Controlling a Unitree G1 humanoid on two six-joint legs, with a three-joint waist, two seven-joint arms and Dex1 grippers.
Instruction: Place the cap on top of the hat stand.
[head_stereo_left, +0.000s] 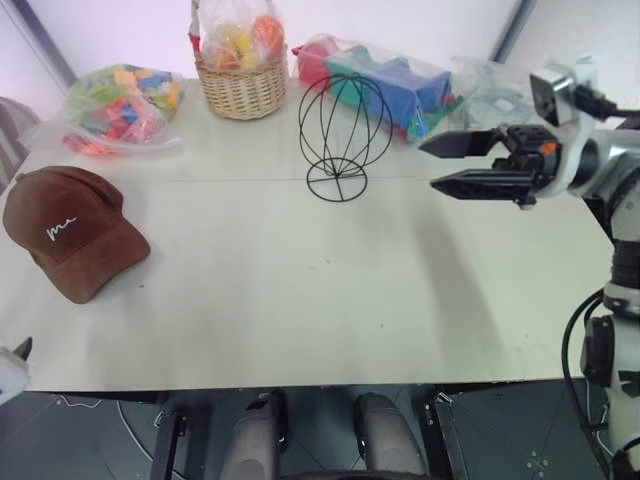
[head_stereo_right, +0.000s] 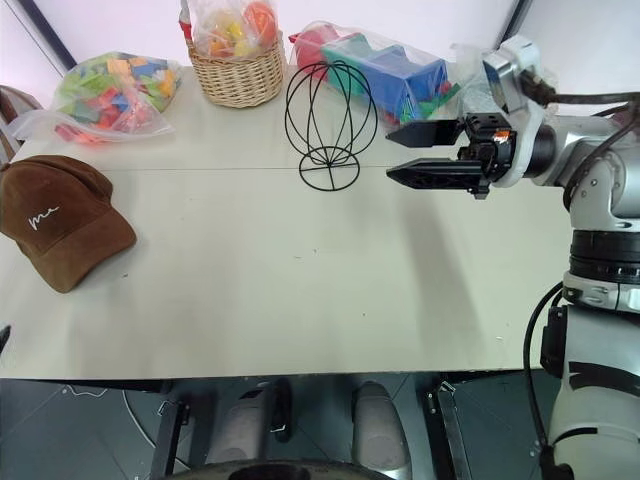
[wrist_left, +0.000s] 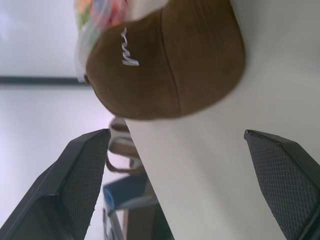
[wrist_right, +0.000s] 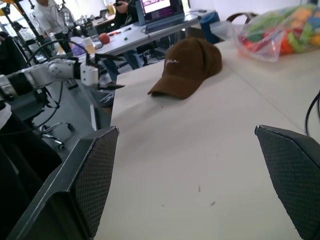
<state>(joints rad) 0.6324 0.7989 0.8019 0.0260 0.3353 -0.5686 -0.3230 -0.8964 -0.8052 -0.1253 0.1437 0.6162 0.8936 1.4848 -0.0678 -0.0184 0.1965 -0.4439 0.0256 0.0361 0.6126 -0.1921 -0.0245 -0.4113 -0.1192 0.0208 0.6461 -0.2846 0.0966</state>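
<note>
The brown cap (head_stereo_left: 70, 230) lies on the white table (head_stereo_left: 300, 290) at the far left, its brim toward the front edge. The black wire hat stand (head_stereo_left: 345, 135) stands empty and upright at the back centre. My right gripper (head_stereo_left: 428, 166) hovers above the table just right of the stand, pointing left at it, open and holding nothing. My left gripper (wrist_left: 175, 134) is off the table's front left corner, open, aimed at the cap (wrist_left: 170, 65) a short way ahead of its fingertips. The right wrist view shows the cap (wrist_right: 187, 67) across the table.
Along the back edge stand a wicker basket (head_stereo_left: 240, 85) of bagged toys, a bag of coloured blocks (head_stereo_left: 120, 105) behind the cap, and bags of blue and red toys (head_stereo_left: 385, 80) right of the stand. Desks and a person (wrist_right: 47, 15) lie beyond the table's left side.
</note>
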